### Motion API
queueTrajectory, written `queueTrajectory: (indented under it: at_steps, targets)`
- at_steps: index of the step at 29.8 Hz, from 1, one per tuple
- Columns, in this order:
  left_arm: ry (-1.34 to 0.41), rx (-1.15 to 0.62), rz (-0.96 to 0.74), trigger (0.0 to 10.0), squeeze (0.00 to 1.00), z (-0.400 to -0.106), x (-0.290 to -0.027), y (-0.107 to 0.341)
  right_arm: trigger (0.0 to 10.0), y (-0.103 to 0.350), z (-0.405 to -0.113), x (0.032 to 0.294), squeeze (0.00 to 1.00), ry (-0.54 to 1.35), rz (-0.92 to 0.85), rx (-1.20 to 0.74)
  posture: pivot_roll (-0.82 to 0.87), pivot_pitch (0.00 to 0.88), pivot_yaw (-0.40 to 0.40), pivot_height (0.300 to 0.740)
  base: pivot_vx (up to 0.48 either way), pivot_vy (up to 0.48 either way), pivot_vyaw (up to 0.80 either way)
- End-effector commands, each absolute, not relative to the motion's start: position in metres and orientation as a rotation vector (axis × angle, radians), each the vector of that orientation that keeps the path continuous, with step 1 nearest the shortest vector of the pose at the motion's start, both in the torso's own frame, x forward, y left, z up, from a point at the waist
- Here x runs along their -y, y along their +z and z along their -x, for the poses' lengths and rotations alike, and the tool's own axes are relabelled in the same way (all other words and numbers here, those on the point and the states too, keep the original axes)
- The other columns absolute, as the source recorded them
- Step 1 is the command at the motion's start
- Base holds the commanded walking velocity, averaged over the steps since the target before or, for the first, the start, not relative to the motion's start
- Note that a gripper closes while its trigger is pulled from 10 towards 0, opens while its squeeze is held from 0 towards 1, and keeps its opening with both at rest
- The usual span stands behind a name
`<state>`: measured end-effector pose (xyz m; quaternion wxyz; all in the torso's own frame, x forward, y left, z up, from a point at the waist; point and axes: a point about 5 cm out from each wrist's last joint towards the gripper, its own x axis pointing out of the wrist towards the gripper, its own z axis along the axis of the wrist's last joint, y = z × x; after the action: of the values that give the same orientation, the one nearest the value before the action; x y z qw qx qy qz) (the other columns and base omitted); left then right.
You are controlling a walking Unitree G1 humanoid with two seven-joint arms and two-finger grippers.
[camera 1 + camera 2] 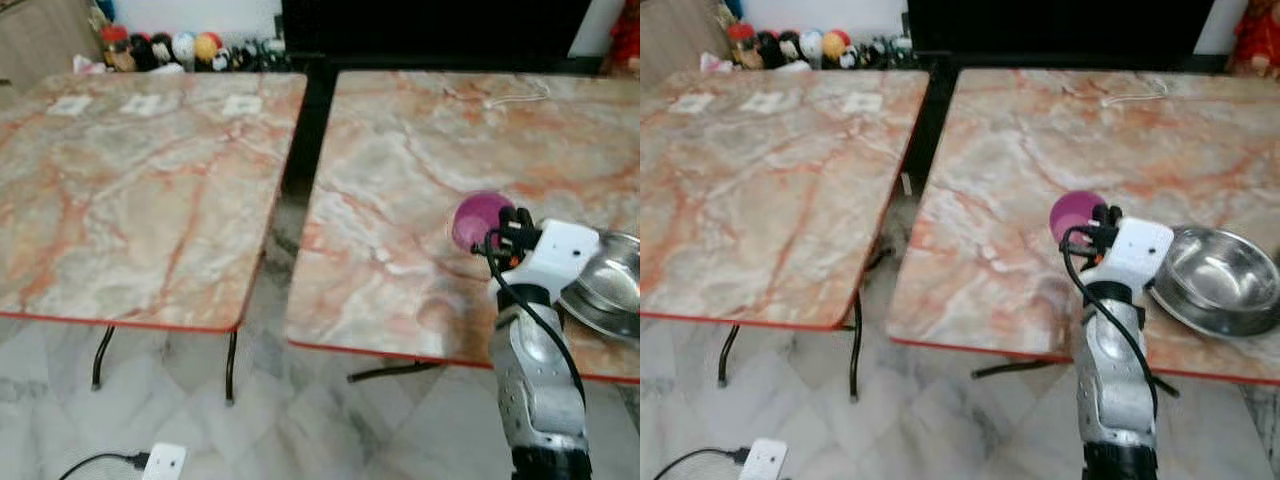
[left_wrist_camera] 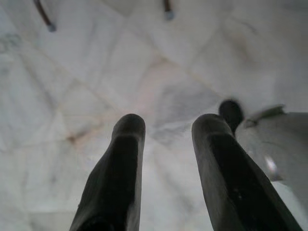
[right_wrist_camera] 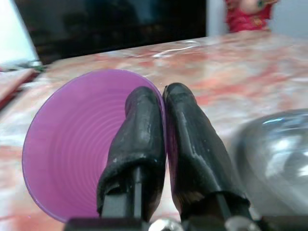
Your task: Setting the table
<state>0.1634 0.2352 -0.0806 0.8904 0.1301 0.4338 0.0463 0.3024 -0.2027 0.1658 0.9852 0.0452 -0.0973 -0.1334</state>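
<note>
Your right claw [image 3: 163, 103] grasps the rim of the purple cup [image 3: 72, 144], held tilted over the desk [image 1: 1020, 180] just beside the steel bowl [image 1: 1220, 280]. Your left claw [image 2: 166, 134] hangs released above the floor [image 2: 72, 72].

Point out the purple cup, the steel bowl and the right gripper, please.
purple cup [image 3: 72, 144]: right wrist view, on its ribbed inner wall.
steel bowl [image 1: 1215, 280]: right eye view, on its inside.
right gripper [image 3: 162, 98]: right wrist view, between the fingertips, jaws pinching the cup's rim.
</note>
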Motion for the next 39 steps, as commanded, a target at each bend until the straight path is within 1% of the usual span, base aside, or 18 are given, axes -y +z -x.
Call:
queueTrajectory:
  at_steps: [1,19,39]
  targets:
    - [0.104,-0.916,-0.288,10.0,0.0,-0.1583,-0.2429,-0.0809,10.0,0.1711,-0.3042,0.1955,0.0,-0.247,-0.101,0.216,-0.08,0.098,0.041,0.74,0.0,0.0,0.0]
    - [0.112,-0.917,-0.27,10.0,0.0,-0.1585,-0.2439,-0.0806,10.0,0.1715,-0.3053,0.191,0.0,-0.222,-0.101,0.216,-0.08,0.11,0.042,0.74,0.0,0.0,0.0]
    - [0.101,-0.916,-0.271,10.0,0.0,-0.1575,-0.2428,-0.0812,10.0,0.1711,-0.3057,0.189,0.0,-0.216,-0.108,0.215,-0.08,0.11,0.044,0.74,0.305,0.0,0.0]
